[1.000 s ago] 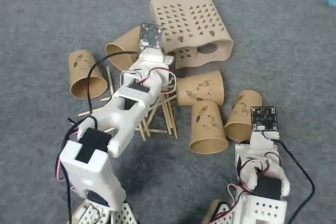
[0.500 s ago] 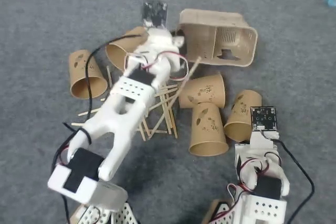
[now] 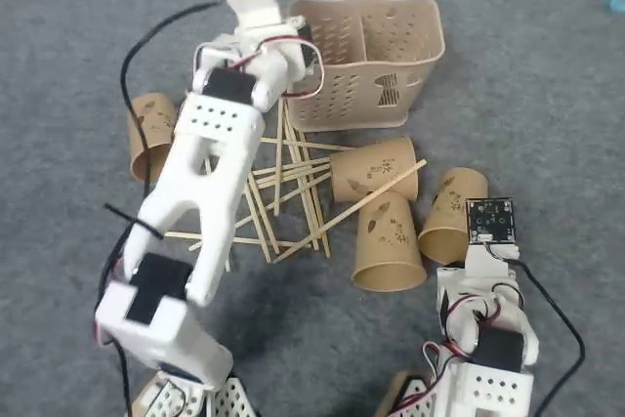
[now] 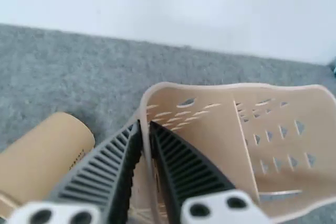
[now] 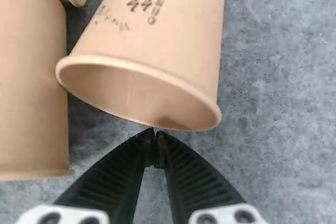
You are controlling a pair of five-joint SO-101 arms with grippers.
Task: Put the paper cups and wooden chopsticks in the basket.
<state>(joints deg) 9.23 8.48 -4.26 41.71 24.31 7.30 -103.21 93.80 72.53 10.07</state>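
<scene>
- Nothing is in the basket (image 3: 391, 95) yet, as far as its two compartments show. It stands mouth up at the upper centre of the high view.
- The left jaws are clamped on the basket's wall at its left rim, one on each side.
- All the loading is left. Five paper cups (image 3: 376, 171) lie on the grey tabletop (image 3: 547, 95) — three clustered below the basket at centre right, one at the left beside the left arm (image 3: 210, 173), one by the basket's left side, hidden behind the arm in the high view.
- The wooden chopsticks (image 3: 283, 183) sprawl in a loose heap between them.
- The right jaws are together on nothing, their tip just beside the rim of the nearest cup (image 5: 152, 51).
- The left wrist view makes the pinch on the wall plain, where the high view has the arm over it.
- The high view lays out most of the spread of cups and sticks — the right wrist view settles that its jaws are together.
</scene>
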